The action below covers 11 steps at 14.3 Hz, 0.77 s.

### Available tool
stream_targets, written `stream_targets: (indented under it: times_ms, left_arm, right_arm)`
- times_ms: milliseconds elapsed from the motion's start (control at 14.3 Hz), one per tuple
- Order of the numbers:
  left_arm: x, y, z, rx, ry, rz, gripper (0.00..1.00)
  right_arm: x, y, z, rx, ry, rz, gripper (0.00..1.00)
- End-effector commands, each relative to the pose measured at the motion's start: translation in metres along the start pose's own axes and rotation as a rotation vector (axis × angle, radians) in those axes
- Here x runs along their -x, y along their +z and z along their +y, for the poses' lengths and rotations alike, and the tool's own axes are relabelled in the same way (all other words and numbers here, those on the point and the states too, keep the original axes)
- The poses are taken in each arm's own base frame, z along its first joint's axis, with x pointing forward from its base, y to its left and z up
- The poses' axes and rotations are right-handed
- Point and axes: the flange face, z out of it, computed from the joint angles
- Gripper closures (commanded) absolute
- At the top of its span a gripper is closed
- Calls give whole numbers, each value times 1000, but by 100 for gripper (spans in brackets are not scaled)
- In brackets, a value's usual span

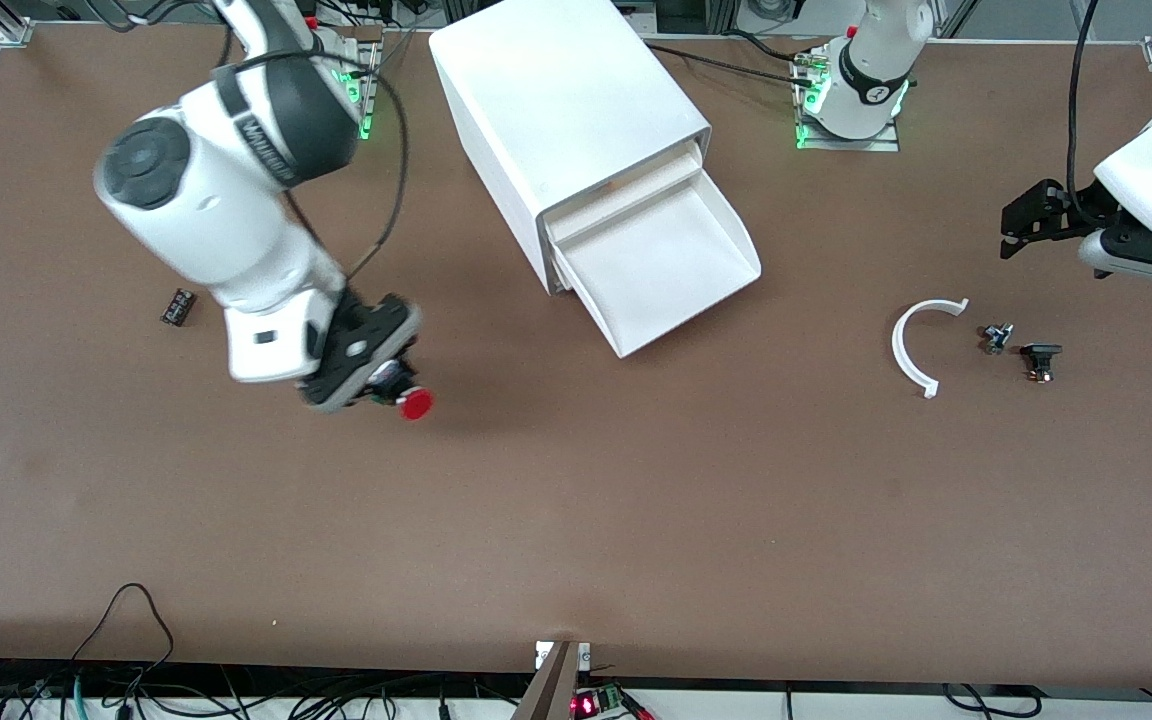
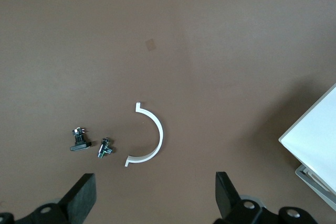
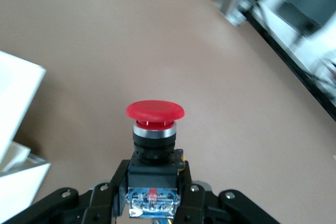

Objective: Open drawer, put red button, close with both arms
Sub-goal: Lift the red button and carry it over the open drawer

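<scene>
The white cabinet (image 1: 566, 110) stands at the table's back, and its lowest drawer (image 1: 671, 265) is pulled out and empty. My right gripper (image 1: 388, 385) is shut on the black body of the red button (image 1: 416, 404) and holds it up over bare table, toward the right arm's end from the drawer. In the right wrist view the red cap (image 3: 155, 111) points away from the gripper (image 3: 152, 177), and the cabinet's white edge (image 3: 16, 93) shows beside it. My left gripper (image 1: 1026, 225) (image 2: 155, 195) is open and empty and waits over the left arm's end.
A white C-shaped arc (image 1: 911, 345) (image 2: 152, 135), a small metal part (image 1: 996, 337) (image 2: 105, 148) and a small black part (image 1: 1040, 355) (image 2: 80, 140) lie below the left gripper. A small black block (image 1: 177, 306) lies toward the right arm's end.
</scene>
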Motion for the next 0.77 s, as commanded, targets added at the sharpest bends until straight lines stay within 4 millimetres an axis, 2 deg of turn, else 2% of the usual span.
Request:
stream_targets:
  times_ms: [0, 140, 210, 491, 631, 701]
  left_arm:
    - [0, -7, 0, -29, -7, -2, 0]
    - [0, -7, 0, -28, -7, -2, 0]
    - [0, -7, 0, -28, -7, -2, 0]
    - [0, -7, 0, -29, -7, -2, 0]
    - [0, -7, 0, -28, -7, -1, 0]
    - [0, -7, 0, -28, -7, -2, 0]
  right_arm:
    - [-43, 17, -34, -43, -187, 33, 93]
    - [-61, 21, -68, -37, -306, 29, 93]
    - [-66, 22, -82, -8, -351, 10, 93]
    - [-78, 41, -156, 47, -543, -108, 93]
    - [-83, 53, -184, 52, -605, -143, 93]
    - [-86, 62, -191, 36, -629, -149, 93]
